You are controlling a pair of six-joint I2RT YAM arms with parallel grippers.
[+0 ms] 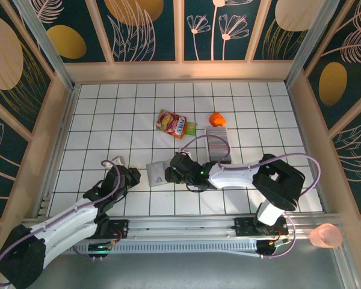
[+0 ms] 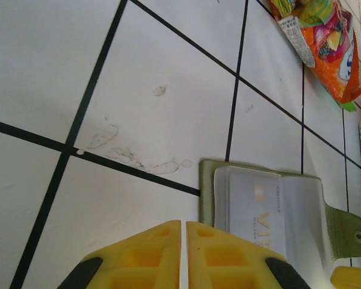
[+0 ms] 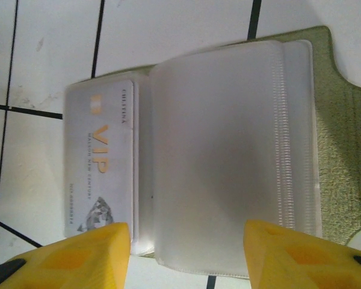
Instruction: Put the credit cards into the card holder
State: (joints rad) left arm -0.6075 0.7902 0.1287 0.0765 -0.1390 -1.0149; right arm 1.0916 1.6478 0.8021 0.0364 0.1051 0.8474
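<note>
The olive-green card holder (image 1: 156,174) lies open on the white tiles, its pale clear sleeves (image 3: 228,162) facing up. One sleeve holds a white VIP card (image 3: 102,174), seen too in the left wrist view as the VIP card (image 2: 259,211). My right gripper (image 3: 186,232) hovers open just over the holder's near edge, a finger on each side of the top sleeve and nothing between them. My left gripper (image 2: 183,224) is shut and empty, just left of the card holder (image 2: 228,180). The credit cards (image 1: 218,144) stand packed on edge as a striped block behind the right arm.
A colourful snack packet (image 1: 175,124) and a small orange object (image 1: 217,119) lie at the back of the table. A pink cup (image 1: 326,236) stands off the table at the near right. Wooden walls enclose the tiled surface (image 1: 108,120).
</note>
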